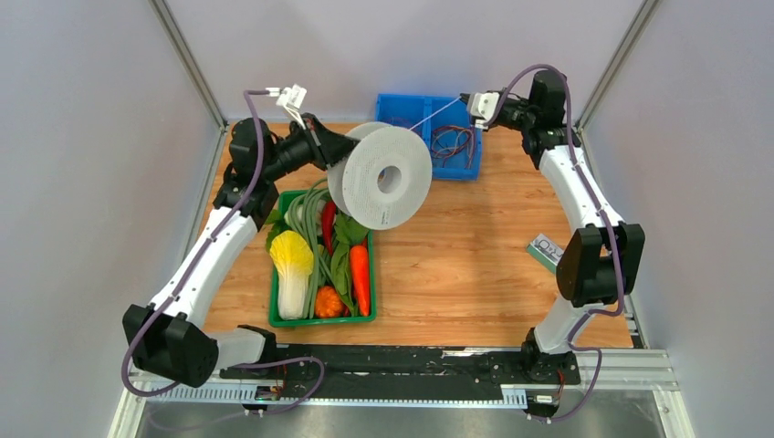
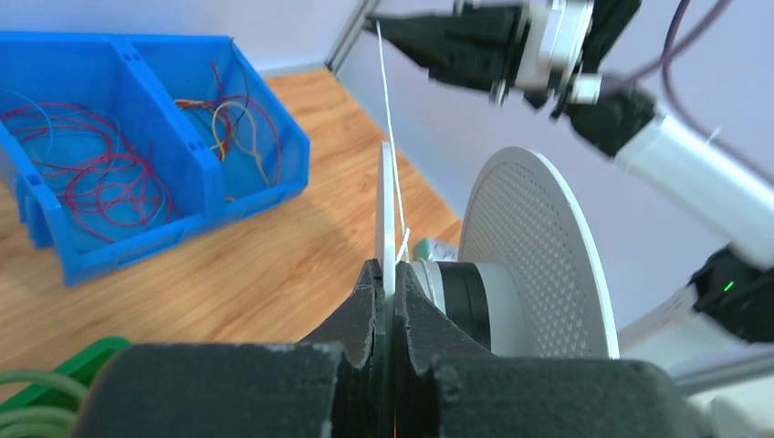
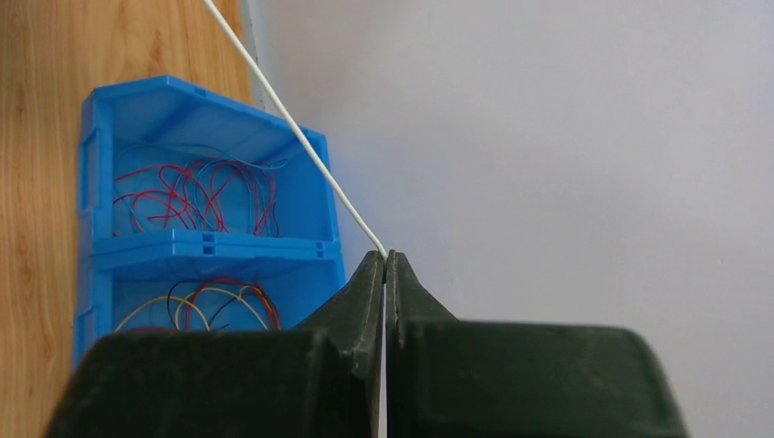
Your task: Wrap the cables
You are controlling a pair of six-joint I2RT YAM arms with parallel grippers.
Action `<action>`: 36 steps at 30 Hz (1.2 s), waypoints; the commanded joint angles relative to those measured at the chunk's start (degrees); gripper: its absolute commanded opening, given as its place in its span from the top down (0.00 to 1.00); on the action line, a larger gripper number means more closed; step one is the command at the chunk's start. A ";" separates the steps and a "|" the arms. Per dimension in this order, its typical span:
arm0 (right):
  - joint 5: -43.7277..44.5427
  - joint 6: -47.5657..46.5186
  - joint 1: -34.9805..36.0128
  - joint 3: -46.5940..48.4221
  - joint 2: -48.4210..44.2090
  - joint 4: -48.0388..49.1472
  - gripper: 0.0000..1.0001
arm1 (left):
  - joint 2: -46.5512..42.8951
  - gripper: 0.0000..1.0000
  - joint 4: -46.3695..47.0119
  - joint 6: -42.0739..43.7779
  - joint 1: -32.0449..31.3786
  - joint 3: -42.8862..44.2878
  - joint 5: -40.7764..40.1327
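The spool [image 1: 383,178] hung in the air at the upper middle of the overhead view, its pale perforated face turned toward the camera, above the far end of the green tray [image 1: 274,306] of vegetables. My left claw [image 2: 387,285] was pinched shut on the rim of the rear flange. In its own camera that thin edge stood upright between the two pads, with the hub and the other flange off to the right.

From the gap between the flanges the white wire [image 1: 436,113] ran in a straight, tight line up and to the right, passing over the blue bin [image 1: 394,99] with its loose coloured coils. It ended at my right claw [image 3: 385,261], whose pads were closed flat against each other with the wire nipped at the very tips.

I judged I was in the middle of winding, with a free length drawn taut between my two claws and not yet laid on the hub. How much wire was already wound I could not tell.

The next move called for my right claw to carry the strand around the hub, or for my left to turn the spool. Either way I would need to keep the tension and hold the wire in line with the gap, so it did not ride over a flange rim or slip from the tips.
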 commanded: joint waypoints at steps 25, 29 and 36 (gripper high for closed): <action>0.37 -6.09 6.55 -26.78 -18.00 -11.77 1.00 | 7.32 1.00 -12.31 -37.66 11.67 19.20 -21.13; 0.63 -4.43 11.65 -28.89 -20.90 -12.82 1.00 | 7.50 1.00 -15.92 -37.41 11.50 19.73 -26.15; -0.24 1.11 20.61 -28.63 -25.38 -12.92 1.00 | 8.20 1.00 -22.34 -34.24 10.27 21.75 -33.53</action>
